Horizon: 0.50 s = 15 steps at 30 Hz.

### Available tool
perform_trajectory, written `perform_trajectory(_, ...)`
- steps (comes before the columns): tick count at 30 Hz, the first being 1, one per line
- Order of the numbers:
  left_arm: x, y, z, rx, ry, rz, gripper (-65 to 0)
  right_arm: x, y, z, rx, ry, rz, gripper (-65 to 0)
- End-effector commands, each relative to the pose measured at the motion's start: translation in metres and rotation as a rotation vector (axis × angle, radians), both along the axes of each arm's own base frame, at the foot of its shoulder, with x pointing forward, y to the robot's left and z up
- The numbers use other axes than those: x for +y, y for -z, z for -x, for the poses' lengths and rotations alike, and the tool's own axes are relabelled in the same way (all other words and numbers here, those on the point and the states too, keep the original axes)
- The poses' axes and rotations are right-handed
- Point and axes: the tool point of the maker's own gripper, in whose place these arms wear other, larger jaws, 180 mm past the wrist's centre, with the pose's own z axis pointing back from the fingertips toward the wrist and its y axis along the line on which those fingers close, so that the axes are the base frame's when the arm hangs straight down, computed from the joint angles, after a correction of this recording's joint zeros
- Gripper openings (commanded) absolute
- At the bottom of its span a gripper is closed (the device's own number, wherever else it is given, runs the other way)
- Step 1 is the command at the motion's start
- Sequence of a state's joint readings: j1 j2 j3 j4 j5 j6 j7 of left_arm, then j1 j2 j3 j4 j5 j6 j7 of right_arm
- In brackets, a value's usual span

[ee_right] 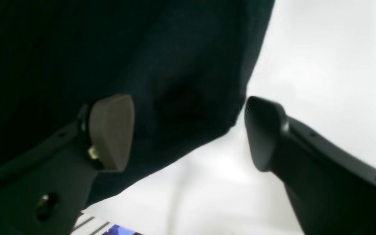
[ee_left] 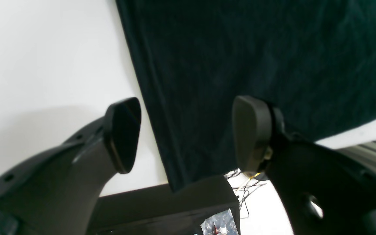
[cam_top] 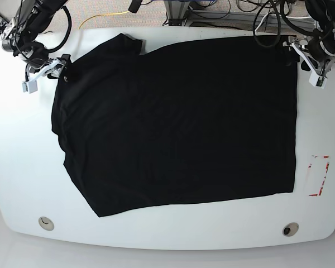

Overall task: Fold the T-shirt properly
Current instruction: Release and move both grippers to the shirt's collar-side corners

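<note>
White tabletop (cam_top: pixel 173 237), rounded corners, cable clutter past its far edge. Black T-shirt (cam_top: pixel 178 123) spread flat across most of it, plain side up, no print showing.

Left end effector (ee_left: pixel 188 133): jaws partly open, nothing gripped. It sits at a shirt corner. In the left wrist view the cloth edge runs down between the two fingers, with bare tabletop under one pad and shirt behind the other. The shirt corner reaches the tabletop edge just below the fingers and slightly overhangs it. In the base view this end effector (cam_top: pixel 311 62) is just outboard of the shirt's far corner, beside the straight side edge. Can't tell whether a pad touches the cloth.

Right end effector (ee_right: pixel 189 132): jaws well apart, nothing held. The right wrist view shows the shirt edge between the fingers: one finger over black cloth, the other over white tabletop, a rounded fold of fabric in the gap. In the base view it (cam_top: pixel 47 71) is right beside the sleeve-side edge at the far corner, its white fingertip housing just off the cloth.

Rest of the shirt lies away from both end effectors toward the near side; its near edge runs skewed to the tabletop rim.

Red-and-white marker (cam_top: pixel 319 176) on the tabletop, just off the shirt's side edge, nearer than the left end effector.
</note>
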<state>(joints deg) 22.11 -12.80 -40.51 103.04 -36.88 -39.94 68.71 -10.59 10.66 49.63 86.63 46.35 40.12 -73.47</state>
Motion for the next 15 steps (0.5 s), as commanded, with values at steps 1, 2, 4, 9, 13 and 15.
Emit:
perform_trajectory(1, 0.013, -0.01, -0.006, -0.056, -0.031, -0.01, -24.3, 0.008, 0.005, 0.004, 0.051, -0.059, 0.021, -15.1)
perform_trajectory(2, 0.017, -0.006, -0.002, -0.046, -0.048, -0.002, -24.3, 0.01, 0.006, 0.004, 0.052, -0.064, 0.018, -16.2)
perform_trajectory(4, 0.021, 0.001, 0.003, -0.025, -0.069, 0.013, -24.3, 0.01, 0.006, 0.004, 0.053, -0.064, 0.02, -20.9)
perform_trajectory(9, 0.031, 0.012, 0.011, 0.018, -0.092, 0.025, -24.2, 0.011, 0.006, 0.003, 0.049, -0.065, 0.017, -40.0)
perform_trajectory(13, 0.033, 0.022, 0.022, 0.055, -0.109, 0.043, -24.2, 0.013, 0.006, 0.002, 0.049, -0.072, 0.016, -44.2)
perform_trajectory(15, 0.033, 0.024, 0.023, 0.06, -0.11, 0.046, -24.2, 0.013, 0.006, 0.002, 0.049, -0.072, 0.016, -44.2)
